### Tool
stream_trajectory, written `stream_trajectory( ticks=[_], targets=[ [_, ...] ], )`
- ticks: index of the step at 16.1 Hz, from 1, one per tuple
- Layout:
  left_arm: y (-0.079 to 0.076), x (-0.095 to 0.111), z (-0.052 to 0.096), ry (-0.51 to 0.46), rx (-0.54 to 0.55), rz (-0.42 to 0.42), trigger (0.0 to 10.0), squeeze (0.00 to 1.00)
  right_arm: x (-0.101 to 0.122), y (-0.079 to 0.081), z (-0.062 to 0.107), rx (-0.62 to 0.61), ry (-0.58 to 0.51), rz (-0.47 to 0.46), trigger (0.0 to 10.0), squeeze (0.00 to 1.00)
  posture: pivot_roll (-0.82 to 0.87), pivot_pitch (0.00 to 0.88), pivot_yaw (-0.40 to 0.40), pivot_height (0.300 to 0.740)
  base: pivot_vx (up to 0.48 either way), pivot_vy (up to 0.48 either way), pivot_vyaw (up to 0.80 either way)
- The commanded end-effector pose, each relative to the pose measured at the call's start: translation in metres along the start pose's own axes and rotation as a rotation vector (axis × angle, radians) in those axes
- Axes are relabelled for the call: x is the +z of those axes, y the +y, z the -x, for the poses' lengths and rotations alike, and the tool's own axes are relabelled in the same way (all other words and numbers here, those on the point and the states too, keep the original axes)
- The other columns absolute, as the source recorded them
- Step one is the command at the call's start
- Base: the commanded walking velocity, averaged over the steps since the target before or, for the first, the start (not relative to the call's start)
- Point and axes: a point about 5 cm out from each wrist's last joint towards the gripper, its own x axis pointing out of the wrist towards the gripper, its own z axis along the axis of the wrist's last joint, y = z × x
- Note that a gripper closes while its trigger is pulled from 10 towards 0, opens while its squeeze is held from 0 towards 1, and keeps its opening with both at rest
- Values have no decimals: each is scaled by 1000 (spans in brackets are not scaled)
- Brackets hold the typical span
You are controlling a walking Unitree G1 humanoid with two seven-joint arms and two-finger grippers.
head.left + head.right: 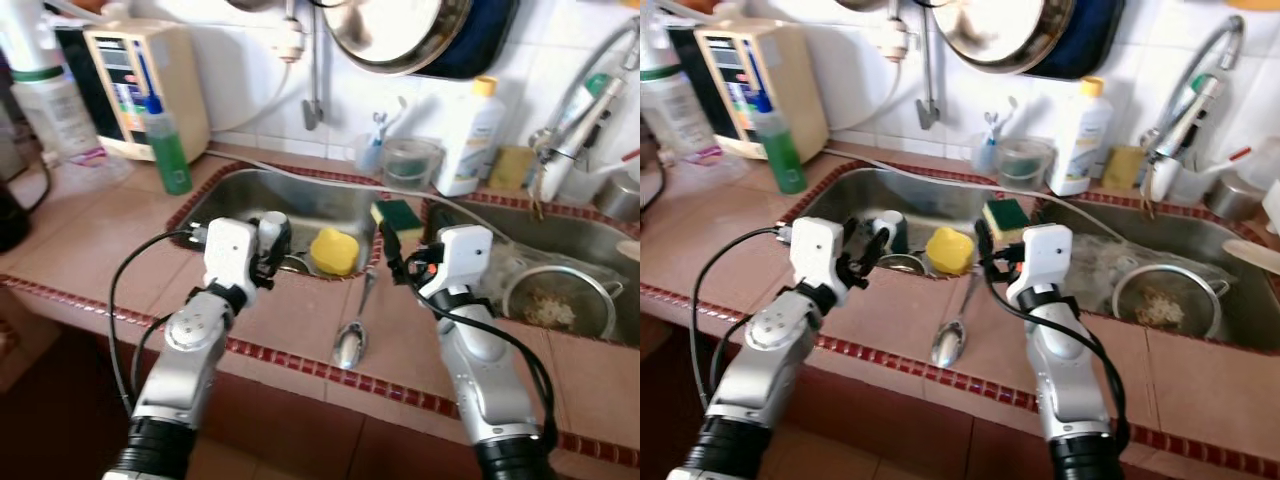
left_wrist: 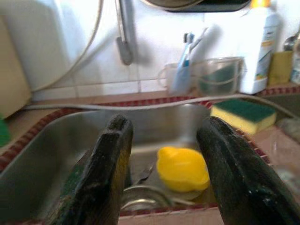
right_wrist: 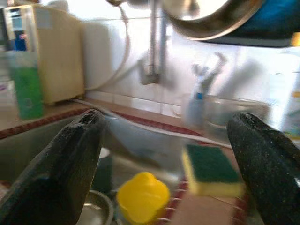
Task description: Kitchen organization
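Two silver arms reach over a tiled worktop edged in red toward a double steel sink. The left pincer hangs at the near rim of the left basin, its two black fingers spread apart with nothing between them; the left wrist view looks between them down into the basin. The right pincer sits over the tiled divider between the basins, fingers likewise wide apart and empty.

In the left basin a yellow lemon-shaped object lies near the front wall, beside a small metal bowl. A yellow-and-green sponge rests on the divider, just beyond the right pincer. A metal spoon lies on the worktop between the two arms, bowl end toward the robot.

The right basin holds a metal strainer with food scraps. Along the back ledge stand a green bottle, a clear container, a cup with toothbrushes and a white bottle with a yellow cap. Pans hang on the wall above.
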Motion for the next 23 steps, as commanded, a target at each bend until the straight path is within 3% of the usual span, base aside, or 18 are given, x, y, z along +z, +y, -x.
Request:
stream_trajectory(
  ticks=[1, 8, 9, 11, 13, 15, 23],
  targets=[
    [2, 2, 1, 0, -3, 6, 10000, 0, 2, 2, 0, -3, -6, 2, 10000, 0, -185, 0, 16, 740, 0, 0, 0],
    [-10, 3, 6, -7, -56, -33, 10000, 0, 1, -1, 2, -32, 4, -1, 10000, 0, -183, 0, 26, 740, 0, 0, 0],
    [-14, 4, 8, -21, -77, -5, 10000, 0, 0, -3, 4, -42, 7, -4, 10000, 0, -184, 0, 26, 740, 0, 0, 0],
    [-21, 3, 12, -17, -119, -46, 10000, 0, -3, -9, 12, -76, 22, -13, 10000, 0, -183, 0, 26, 740, 0, 0, 0],
    [-26, -2, 16, 4, -139, -69, 10000, 0, -10, -16, 32, -77, 50, 11, 10000, 0, -192, 4, 30, 740, 0, 0, 0],
    [-29, -2, 16, -3, -160, -84, 10000, 0, -11, -20, 39, -81, 59, 26, 10000, 0, -203, 9, 35, 740, 0, 0, 0],
    [-31, -1, 13, -4, -175, -65, 10000, 0, -5, -17, 38, -80, 48, 31, 10000, 0, -215, 13, 40, 740, 0, -377, 0]
  ],
)
